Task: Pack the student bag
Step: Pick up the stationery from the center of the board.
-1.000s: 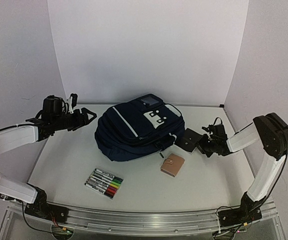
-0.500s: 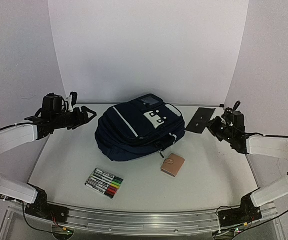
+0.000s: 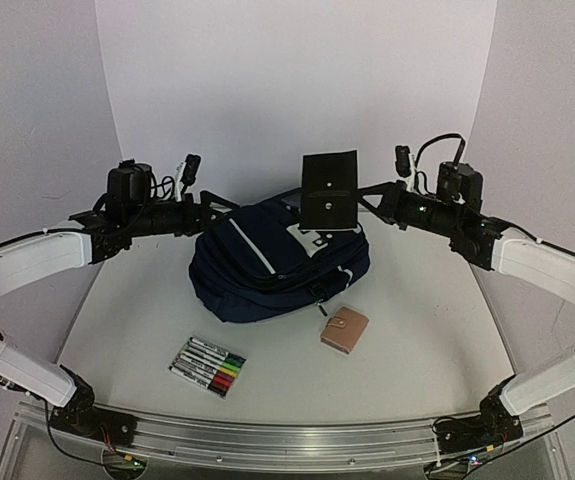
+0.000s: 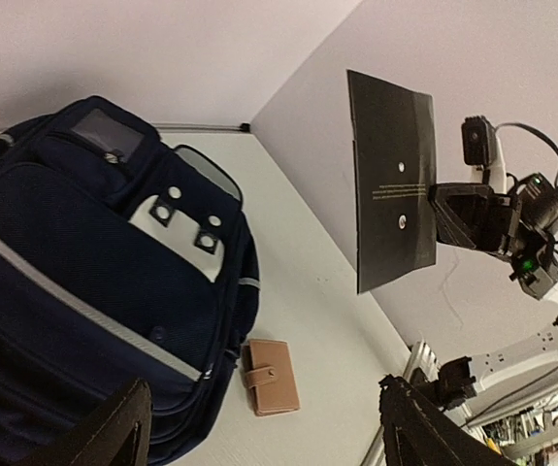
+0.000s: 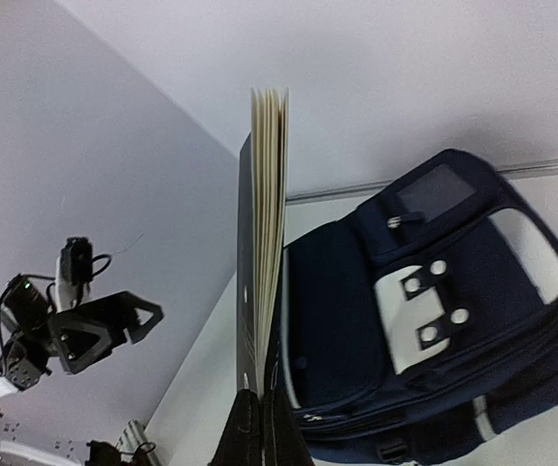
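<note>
Step in hand: by my reading, carrying the notebook to the student bag so it can go inside.
Marker pack (image 3: 208, 366): lies nearest on the tabletop, well apart from both arms. Leave it for a later trip.
Wallet (image 3: 344, 329): tan, just beside the bag's near right corner. Keep the descent clear of it.
Student bag (image 3: 267, 265), place: middle of the tabletop, lying flat with its front pocket up, between the two arms.
Left tool (image 3: 219, 211): jaws apart and holding nothing, close to the bag's far left shoulder. No open mouth shows in any view, so this tool likely has to part a zip or lift a flap first.
Right tool (image 3: 367, 198): clamped together on one edge of the notebook.
Notebook (image 3: 329, 190): black cover, cream pages, held upright in the air above the bag's far end, not touching it. Gripped at one edge only, it may swing or fan open. Lower it slowly, thin edge first, once an opening is held wide.
Bag look, near side: navy fabric, bulging and soft. A dark buckle hangs at the near edge.
Bag look, middle: a thin white stripe runs along the body, and the pocket carries a white patch with round studs.
Bag look, far end: a small top pocket with a greyish window. The straps are hidden underneath.
</note>
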